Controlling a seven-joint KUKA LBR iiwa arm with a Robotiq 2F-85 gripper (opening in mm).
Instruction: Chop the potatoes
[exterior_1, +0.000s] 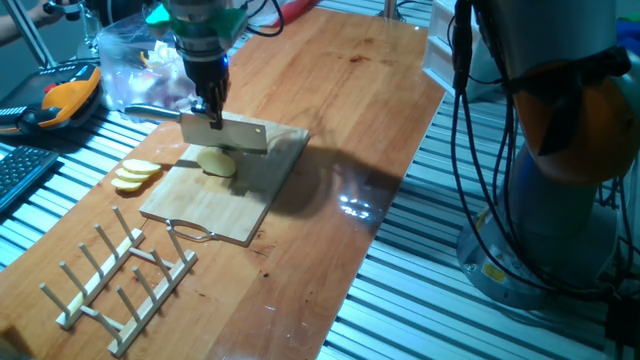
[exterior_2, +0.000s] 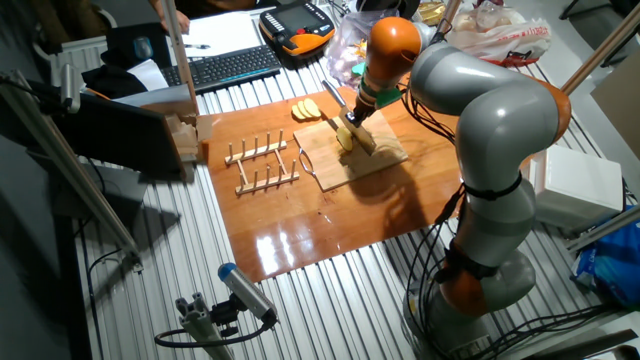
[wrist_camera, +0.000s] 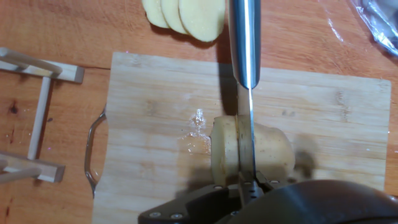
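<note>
Apparently knife (wrist_camera: 245, 93) over potato chunk (wrist_camera: 252, 152), cutting board (wrist_camera: 155, 124), slices (wrist_camera: 186, 15) beside.

You see a long steel knife blade (wrist_camera: 244, 56) running top to bottom, its edge set across the top of a rounded, unpeeled potato chunk (wrist_camera: 252, 152). The chunk lies on a pale bamboo cutting board (wrist_camera: 155, 124), nearer the board's top edge. Thin round pale-yellow slices (wrist_camera: 183, 15) overlap on the reddish wooden table (wrist_camera: 56, 25) just past the board's top edge. A light wooden rack (wrist_camera: 34, 118) sits beside the board's left edge.
</note>
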